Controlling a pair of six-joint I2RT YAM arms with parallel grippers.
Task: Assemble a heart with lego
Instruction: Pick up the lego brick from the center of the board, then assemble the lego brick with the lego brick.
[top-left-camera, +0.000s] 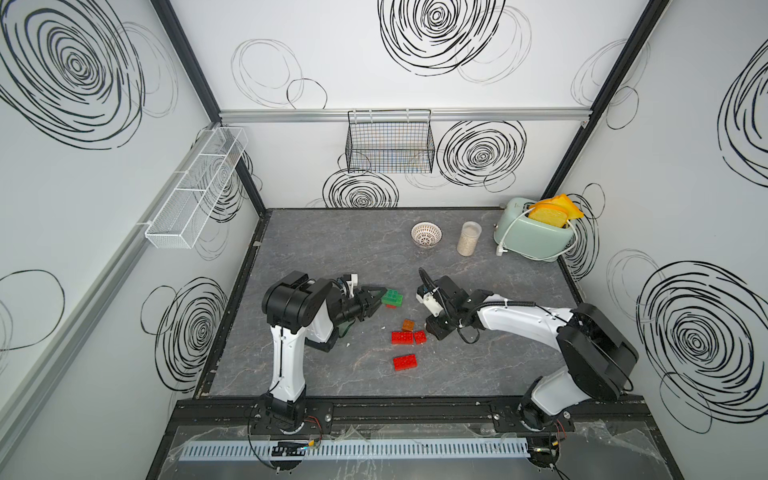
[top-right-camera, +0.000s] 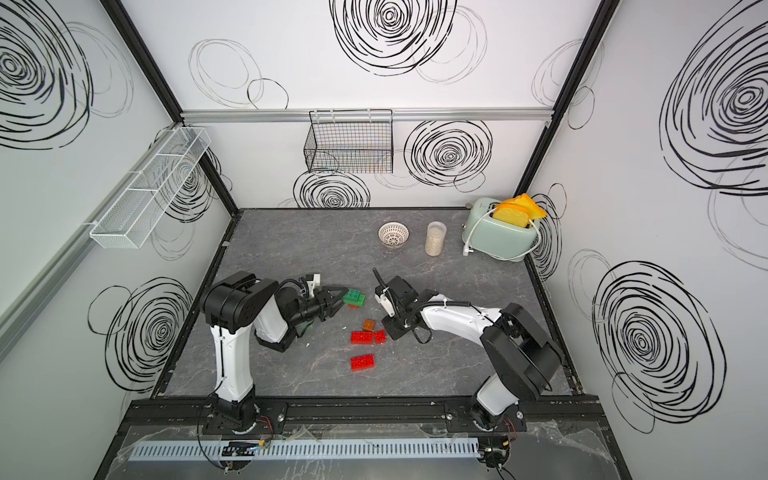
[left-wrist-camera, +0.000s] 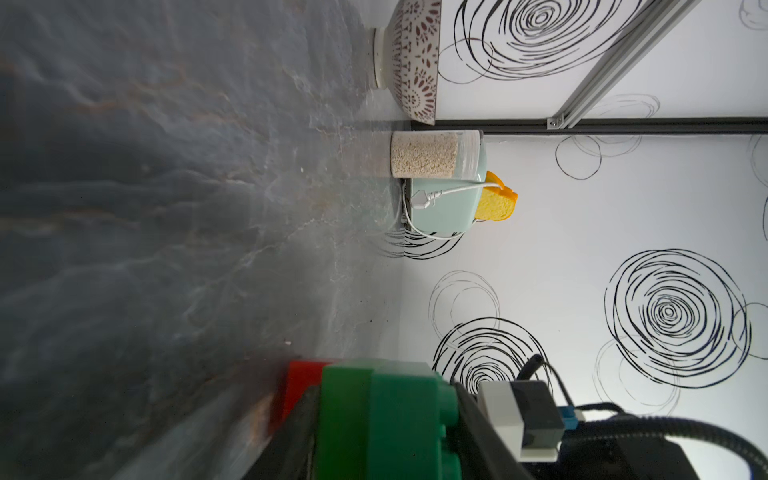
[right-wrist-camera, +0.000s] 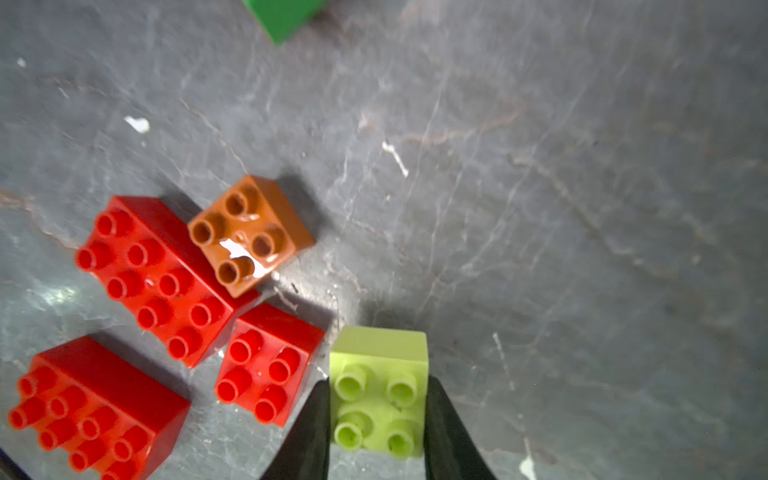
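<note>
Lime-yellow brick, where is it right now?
In the right wrist view the lime-yellow brick is pinched by the right gripper, right next to the small red square brick, with the orange-brown brick a bit farther off.

My left arm (top-left-camera: 286, 353) stretches low, left gripper (top-left-camera: 380, 299) clamped on the green bricks (top-left-camera: 394, 297); right arm (top-left-camera: 519, 324) folds inward, right gripper (right-wrist-camera: 377, 386) pointing down, pinching the lime brick (right-wrist-camera: 380, 353).

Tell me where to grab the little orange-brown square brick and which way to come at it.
Come straight down on the orange-brown brick: it lies flat, studs up. Grip the two side walls that do not face the long red brick, which sits close against one wall. The brick lies slightly askew to that neighbour, so line up with its own walls.
</note>
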